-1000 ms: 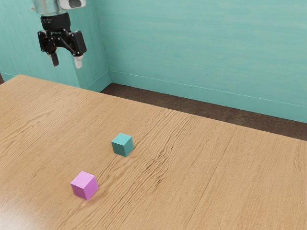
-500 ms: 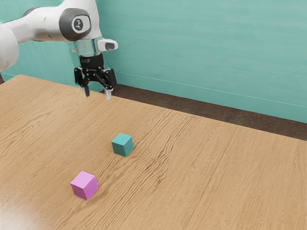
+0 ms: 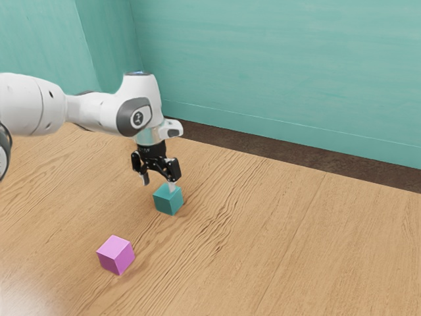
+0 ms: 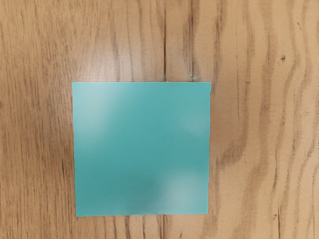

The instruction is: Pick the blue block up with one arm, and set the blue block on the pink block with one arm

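The small teal-blue cube sits on a pale, strongly grained wooden table, well apart from the pink cube. The black two-finger gripper hangs just above it, fingers spread. Teal walls and a dark brown floor lie behind.

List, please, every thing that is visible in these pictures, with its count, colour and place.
blue block: 1, teal-blue, on the table, directly under the gripper
pink block: 1, pink, on the table, apart from the blue block, nearer the camera and toward the exterior view's left
table: 1, light wood, under both blocks
wall: teal, behind the table
floor: dark brown strip between table and wall
arm: 1, white, coming in from the exterior view's left
gripper: 1, black, open, just above the blue block
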Robot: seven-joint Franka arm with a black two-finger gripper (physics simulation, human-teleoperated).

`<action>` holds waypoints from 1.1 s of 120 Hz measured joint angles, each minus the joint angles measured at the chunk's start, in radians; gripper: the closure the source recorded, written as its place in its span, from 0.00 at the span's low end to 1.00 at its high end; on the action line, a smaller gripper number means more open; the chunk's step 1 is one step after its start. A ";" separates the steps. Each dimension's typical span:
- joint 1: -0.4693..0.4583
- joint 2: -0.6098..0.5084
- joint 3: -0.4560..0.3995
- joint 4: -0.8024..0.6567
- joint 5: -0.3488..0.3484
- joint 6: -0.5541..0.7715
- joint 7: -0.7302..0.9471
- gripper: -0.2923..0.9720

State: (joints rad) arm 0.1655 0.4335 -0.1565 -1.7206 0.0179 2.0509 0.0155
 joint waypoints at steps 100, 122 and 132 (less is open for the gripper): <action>0.000 0.169 0.001 0.085 0.043 0.083 0.092 0.29; 0.000 0.162 0.000 0.070 0.041 0.078 0.100 0.39; 0.000 0.163 0.006 0.073 0.038 0.078 0.101 0.43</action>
State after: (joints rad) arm 0.1656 0.5963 -0.1501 -1.6475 0.0562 2.1290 0.1162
